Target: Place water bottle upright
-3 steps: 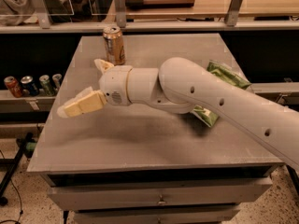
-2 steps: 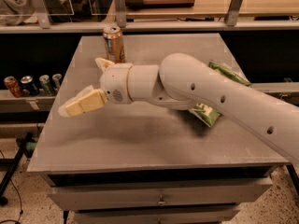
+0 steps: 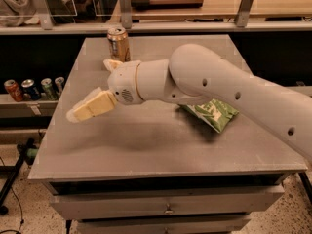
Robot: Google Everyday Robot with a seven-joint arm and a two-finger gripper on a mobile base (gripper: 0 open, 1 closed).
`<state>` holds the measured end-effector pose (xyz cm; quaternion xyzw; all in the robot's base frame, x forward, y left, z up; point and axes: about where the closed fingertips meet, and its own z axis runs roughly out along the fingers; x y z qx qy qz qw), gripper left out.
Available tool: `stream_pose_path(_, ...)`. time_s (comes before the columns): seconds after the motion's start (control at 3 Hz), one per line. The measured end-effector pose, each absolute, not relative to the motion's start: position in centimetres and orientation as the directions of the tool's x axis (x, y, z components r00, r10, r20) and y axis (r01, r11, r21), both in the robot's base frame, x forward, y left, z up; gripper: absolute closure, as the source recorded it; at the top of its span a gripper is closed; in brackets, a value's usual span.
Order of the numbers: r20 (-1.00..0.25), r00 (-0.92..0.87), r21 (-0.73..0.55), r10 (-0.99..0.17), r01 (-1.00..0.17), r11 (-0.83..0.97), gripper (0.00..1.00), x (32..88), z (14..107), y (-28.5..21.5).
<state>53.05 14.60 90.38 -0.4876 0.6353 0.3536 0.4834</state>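
Arm [image 3: 234, 89] enters from right edge, stretches across to centre-left of frame. Wrist level. At its end, tool [image 3: 90, 89], fingers [image 3: 95, 106] spread apart: one angled lower left, other upward.

Grey table [image 3: 146, 152]: gold soda can [image 3: 119, 44] upright near far edge; green snack bag [image 3: 215, 115] flat right of centre, partly hidden by arm [image 3: 219, 82]. Gripper [image 3: 88, 89] above left side, fingers spread.

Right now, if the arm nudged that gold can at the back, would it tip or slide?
The can stands upright, tall and narrow, so a high push would probably tip it. Once down, its round body would likely roll. The end effector hovers over the left side of the table, apart from the can.
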Motion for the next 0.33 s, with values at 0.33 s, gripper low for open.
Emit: stream_pose_path(0.33,-0.959,-0.057,-0.022,-0.278,-0.961,0.274,0.0,53.05,90.39,14.61)
